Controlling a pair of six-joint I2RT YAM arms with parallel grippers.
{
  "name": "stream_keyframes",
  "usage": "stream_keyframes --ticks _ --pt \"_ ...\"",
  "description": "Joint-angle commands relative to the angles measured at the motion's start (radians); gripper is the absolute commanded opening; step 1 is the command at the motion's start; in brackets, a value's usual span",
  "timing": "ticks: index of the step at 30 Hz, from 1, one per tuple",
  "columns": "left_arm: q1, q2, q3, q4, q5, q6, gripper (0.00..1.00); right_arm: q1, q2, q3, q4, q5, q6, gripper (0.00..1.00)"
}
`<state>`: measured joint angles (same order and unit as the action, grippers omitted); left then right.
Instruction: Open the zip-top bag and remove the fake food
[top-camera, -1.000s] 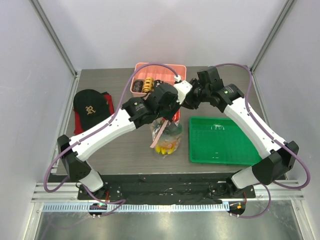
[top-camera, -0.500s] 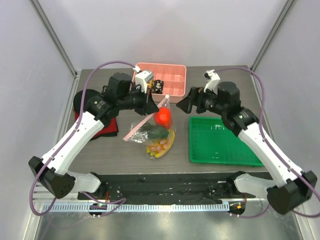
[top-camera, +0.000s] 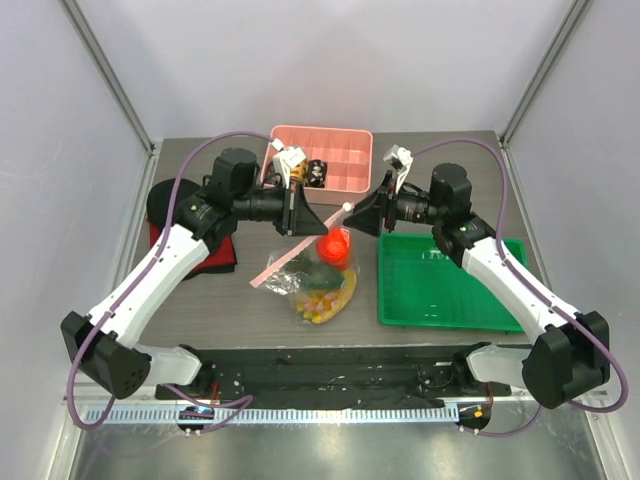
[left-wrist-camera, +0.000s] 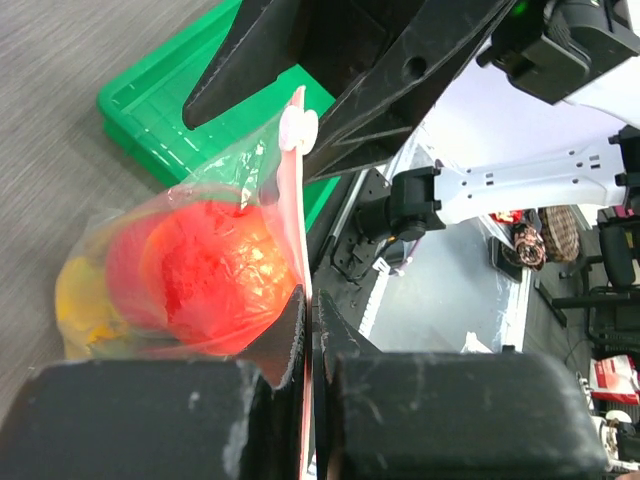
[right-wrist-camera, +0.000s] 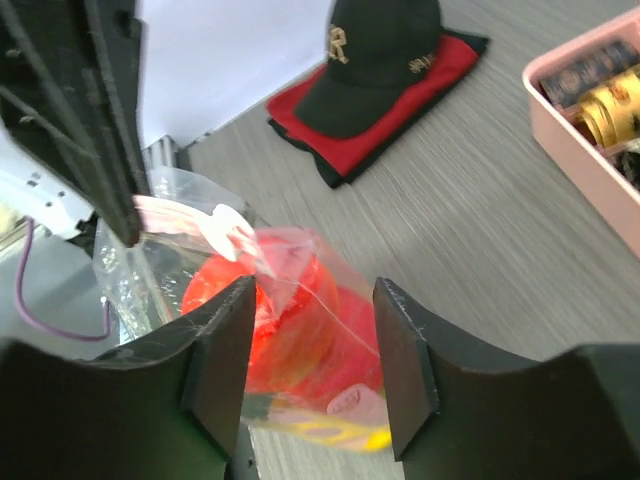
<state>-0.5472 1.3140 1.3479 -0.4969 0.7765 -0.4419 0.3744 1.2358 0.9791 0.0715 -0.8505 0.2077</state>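
The zip-top bag (top-camera: 300, 282) hangs tilted over the table's middle, its lower end clear of the table. It holds the fake food: a red fruit (top-camera: 336, 243) on top, dark green and yellow pieces below. My left gripper (top-camera: 305, 214) is shut on the pinkish zip strip (left-wrist-camera: 303, 215), and the red fruit (left-wrist-camera: 205, 275) bulges beside its fingers. My right gripper (top-camera: 362, 215) is open. The bag's top corner, with the white slider tab (right-wrist-camera: 228, 222) and the red fruit (right-wrist-camera: 290, 325), lies between its fingers (right-wrist-camera: 225, 350) without being pinched.
A green tray (top-camera: 450, 285) lies at the right, under the right arm. A pink compartment box (top-camera: 345, 160) with small patterned items stands at the back. A black cap (top-camera: 163, 205) on red cloth lies at the left, partly under the left arm.
The arms, crossed over the bag a second ago, have drawn apart. The left gripper now holds the bag up by its strip, and the right gripper has closed in on its slider end.
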Motion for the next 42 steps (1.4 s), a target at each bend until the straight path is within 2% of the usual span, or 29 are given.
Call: stream_keyframes --ticks 1,5,7,10,13,14,15,16,17,18,19,20,23,25,26,28,30,34,37,39,42 --pt "0.003 -0.018 0.022 0.064 0.069 -0.005 0.00 -0.015 0.008 -0.016 0.198 -0.166 0.040 0.54" --pt "0.003 -0.013 0.031 0.044 0.079 0.006 0.00 -0.012 0.034 -0.023 0.243 -0.215 0.073 0.68" --pt "0.003 -0.013 0.034 0.041 0.078 0.005 0.00 -0.012 0.040 -0.022 0.240 -0.222 0.070 0.69" --pt "0.003 -0.010 0.031 0.038 0.084 0.005 0.00 -0.012 0.056 -0.022 0.257 -0.242 0.079 0.63" --pt "0.003 -0.007 0.030 0.041 0.083 -0.001 0.00 -0.008 0.068 -0.019 0.278 -0.268 0.097 0.36" --pt "0.003 -0.006 0.028 0.041 0.079 -0.003 0.00 -0.006 0.067 -0.026 0.289 -0.269 0.102 0.20" --pt "0.003 -0.004 0.031 0.040 0.067 -0.004 0.00 -0.005 0.062 -0.028 0.307 -0.271 0.119 0.09" --pt "0.003 -0.005 0.037 0.017 0.044 -0.003 0.00 -0.002 0.062 -0.028 0.307 -0.266 0.124 0.02" --pt "0.003 -0.006 0.065 -0.014 0.000 0.000 0.04 -0.002 0.060 -0.025 0.297 -0.263 0.130 0.02" --pt "0.003 -0.009 0.082 -0.037 -0.097 0.011 0.18 0.003 0.056 -0.017 0.260 -0.262 0.131 0.02" --pt "0.001 -0.012 0.095 -0.058 -0.133 0.050 0.31 0.006 0.045 -0.011 0.237 -0.251 0.124 0.02" --pt "0.000 -0.013 0.109 -0.083 -0.170 0.074 0.41 0.011 0.039 0.004 0.209 -0.240 0.116 0.02" --pt "-0.013 -0.028 0.112 -0.027 -0.276 0.098 0.51 0.015 0.024 0.038 0.119 -0.231 0.116 0.02" --pt "-0.025 -0.024 0.100 0.020 -0.290 0.095 0.49 0.015 0.025 0.059 0.048 -0.225 0.124 0.02" --pt "-0.046 -0.018 0.100 0.038 -0.292 0.098 0.35 0.015 0.028 0.075 0.034 -0.228 0.133 0.02" --pt "-0.075 0.017 0.121 0.060 -0.290 0.126 0.26 0.014 0.036 0.096 0.004 -0.245 0.147 0.02" --pt "-0.109 0.047 0.146 0.043 -0.269 0.167 0.27 0.015 0.053 0.107 -0.019 -0.251 0.163 0.02" --pt "-0.125 0.073 0.160 0.061 -0.215 0.186 0.39 0.020 0.059 0.109 -0.029 -0.251 0.176 0.02" --pt "-0.132 0.088 0.169 0.067 -0.220 0.195 0.44 0.021 0.056 0.115 -0.029 -0.254 0.180 0.02" --pt "-0.135 0.106 0.183 0.061 -0.233 0.198 0.42 0.020 0.057 0.118 -0.030 -0.254 0.185 0.02" --pt "-0.138 0.116 0.185 0.057 -0.256 0.201 0.31 0.021 0.054 0.121 -0.030 -0.254 0.183 0.02"
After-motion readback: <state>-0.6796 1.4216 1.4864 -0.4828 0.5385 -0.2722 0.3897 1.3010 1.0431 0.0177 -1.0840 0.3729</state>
